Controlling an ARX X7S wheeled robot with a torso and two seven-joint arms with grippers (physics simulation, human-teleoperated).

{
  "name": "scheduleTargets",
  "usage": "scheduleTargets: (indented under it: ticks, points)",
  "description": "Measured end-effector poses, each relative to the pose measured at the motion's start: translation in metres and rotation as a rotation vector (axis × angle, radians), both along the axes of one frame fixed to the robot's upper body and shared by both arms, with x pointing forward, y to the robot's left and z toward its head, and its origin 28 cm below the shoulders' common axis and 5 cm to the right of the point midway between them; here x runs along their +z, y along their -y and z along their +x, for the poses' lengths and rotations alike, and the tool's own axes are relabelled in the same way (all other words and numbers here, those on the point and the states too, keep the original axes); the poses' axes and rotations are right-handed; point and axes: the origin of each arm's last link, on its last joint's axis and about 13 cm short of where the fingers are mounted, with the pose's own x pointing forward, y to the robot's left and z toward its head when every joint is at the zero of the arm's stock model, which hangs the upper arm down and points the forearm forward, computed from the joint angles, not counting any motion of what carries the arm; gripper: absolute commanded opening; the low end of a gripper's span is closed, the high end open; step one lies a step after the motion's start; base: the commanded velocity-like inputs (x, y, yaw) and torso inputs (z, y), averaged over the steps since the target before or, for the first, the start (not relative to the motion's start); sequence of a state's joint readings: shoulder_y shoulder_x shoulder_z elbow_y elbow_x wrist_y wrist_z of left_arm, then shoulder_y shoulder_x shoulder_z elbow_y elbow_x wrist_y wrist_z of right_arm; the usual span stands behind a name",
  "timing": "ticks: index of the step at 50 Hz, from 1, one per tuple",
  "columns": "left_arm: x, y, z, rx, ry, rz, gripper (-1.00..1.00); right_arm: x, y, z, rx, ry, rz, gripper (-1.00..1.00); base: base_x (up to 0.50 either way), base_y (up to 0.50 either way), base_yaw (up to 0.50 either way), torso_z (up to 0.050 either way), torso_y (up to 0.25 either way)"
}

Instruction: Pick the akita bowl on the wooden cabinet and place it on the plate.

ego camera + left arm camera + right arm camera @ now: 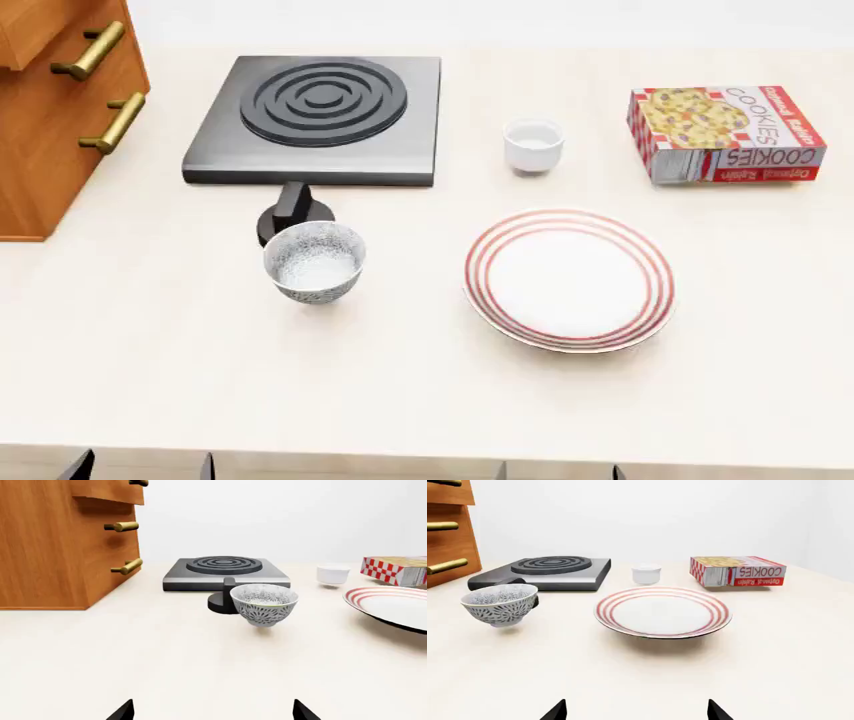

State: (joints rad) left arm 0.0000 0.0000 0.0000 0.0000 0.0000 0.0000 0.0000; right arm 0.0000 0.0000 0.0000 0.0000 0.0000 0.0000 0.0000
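Both grippers [144, 465] [558, 468] wait open and empty; grasp the cabinet-top bowl, not the patterned bowl [315, 262] left of the plate [649, 290].

Bowl [315, 262] sits left of plate [570, 279], apparently touching stove knob [294, 212].

we're looking at a simulated kitchen counter: a pale worktop [400, 400] carries a grey single-burner stove [320, 115], a ringed plate [570, 280], a patterned bowl [315, 262], a small white cup [533, 146], a cookie box [725, 132], and a wooden drawer cabinet [54, 110].
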Motion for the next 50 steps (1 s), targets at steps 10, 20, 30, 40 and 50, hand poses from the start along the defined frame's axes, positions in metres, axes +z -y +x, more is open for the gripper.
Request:
scheduleTargets:
  ticks: [10, 20, 30, 40, 50]
  points:
    - [0.0002, 0.0003, 0.0004, 0.0, -0.001, 0.001, 1.0, 0.0002, -0.0003, -0.0002, 0.002, 0.002, -0.003, 1.0, 0.0, 0.0, 0.0, 0.0, 0.0]
    - [0.0003, 0.0002, 0.0007, 0.0, -0.002, -0.001, 1.0, 0.0004, -0.0002, -0.0004, 0.003, 0.003, -0.003, 1.0, 0.0, 0.0, 0.0, 0.0, 0.0]
    - [0.0003, 0.0003, 0.0004, -0.001, -0.002, 0.002, 1.0, 0.0005, -0.0002, -0.0003, 0.003, 0.004, -0.003, 1.0, 0.0, 0.0, 0.0, 0.0, 0.0]
    - [0.0006, -0.0002, 0.0003, -0.002, -0.003, -0.011, 1.0, 0.0005, -0.0004, -0.0002, 0.002, 0.005, -0.002, 1.0, 0.0, 0.0, 0.0, 0.0, 0.0]
    - [0.0015, -0.0001, -0.001, -0.013, 0.011, -0.013, 1.0, 0.0005, -0.0006, 0.0003, 0.001, 0.004, 0.0, 1.0, 0.0, 0.0, 0.0, 0.028, 0.004]
